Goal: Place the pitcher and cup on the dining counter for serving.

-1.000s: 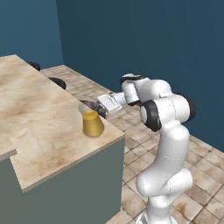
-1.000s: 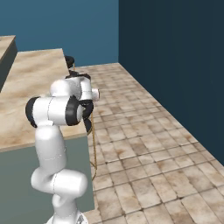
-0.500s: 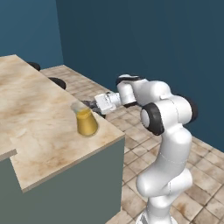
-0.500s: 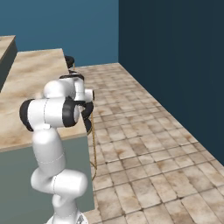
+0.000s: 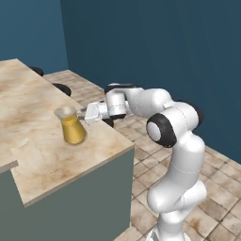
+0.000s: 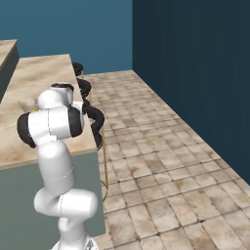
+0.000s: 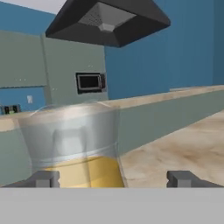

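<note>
The pitcher (image 5: 72, 127), clear glass with yellow-orange liquid, stands on the dining counter (image 5: 42, 155) near its right edge. My gripper (image 5: 89, 114) reaches in level from the right, just behind the pitcher's rim, with its jaws wide open. In the hand view the pitcher (image 7: 72, 144) looms close, off to the left between the fingertips (image 7: 43, 178). The right fingertip stands well apart from the glass. I cannot tell if the left one touches it. The cup is out of view.
Dark round stools (image 5: 62, 88) (image 6: 93, 117) line the counter's floor side under my arm. The counter's raised ledge (image 7: 175, 94) crosses the hand view, with a black range hood (image 7: 109, 19) and a wall microwave (image 7: 89, 82) beyond. Tiled floor (image 6: 161, 161) lies to the right.
The pitcher and my gripper have moved left together, farther onto the counter from its right edge. The jaws have stayed wide.
</note>
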{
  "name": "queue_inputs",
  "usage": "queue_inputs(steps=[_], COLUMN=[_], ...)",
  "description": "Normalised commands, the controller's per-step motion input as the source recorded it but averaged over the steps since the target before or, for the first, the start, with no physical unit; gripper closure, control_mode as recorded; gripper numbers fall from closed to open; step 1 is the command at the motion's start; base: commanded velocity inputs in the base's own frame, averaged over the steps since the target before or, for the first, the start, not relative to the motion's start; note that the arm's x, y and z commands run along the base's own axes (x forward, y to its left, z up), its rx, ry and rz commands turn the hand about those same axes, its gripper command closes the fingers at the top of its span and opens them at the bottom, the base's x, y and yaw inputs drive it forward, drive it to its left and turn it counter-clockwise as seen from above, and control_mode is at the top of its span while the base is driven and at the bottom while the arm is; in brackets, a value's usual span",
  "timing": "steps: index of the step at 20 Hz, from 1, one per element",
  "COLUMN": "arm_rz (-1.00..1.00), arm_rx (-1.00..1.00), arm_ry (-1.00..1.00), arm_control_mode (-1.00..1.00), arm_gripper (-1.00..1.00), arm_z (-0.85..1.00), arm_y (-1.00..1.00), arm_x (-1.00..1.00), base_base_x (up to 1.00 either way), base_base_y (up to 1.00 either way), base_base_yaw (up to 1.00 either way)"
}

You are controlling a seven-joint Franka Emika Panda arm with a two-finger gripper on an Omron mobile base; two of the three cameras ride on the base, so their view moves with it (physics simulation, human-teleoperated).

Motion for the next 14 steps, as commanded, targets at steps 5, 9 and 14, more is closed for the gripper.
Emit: queue_inputs(steps=[5, 9, 14], arm_rz=[-0.04, -0.01, 0.0], arm_rx=[-0.11, -0.23, -0.29], arm_ry=[0.0, 0.05, 0.08], arm_control_mode=[-1.0, -1.0, -1.0], arm_gripper=[-1.0, -1.0, -1.0], arm_z=[-0.26, -0.42, -0.51], arm_y=[0.08, 0.0, 0.0], arm_x=[0.0, -0.11, -0.2], base_base_x=[0.0, 0.0, 0.0], base_base_y=[0.0, 0.0, 0.0], base_base_yaw=[0.0, 0.0, 0.0])
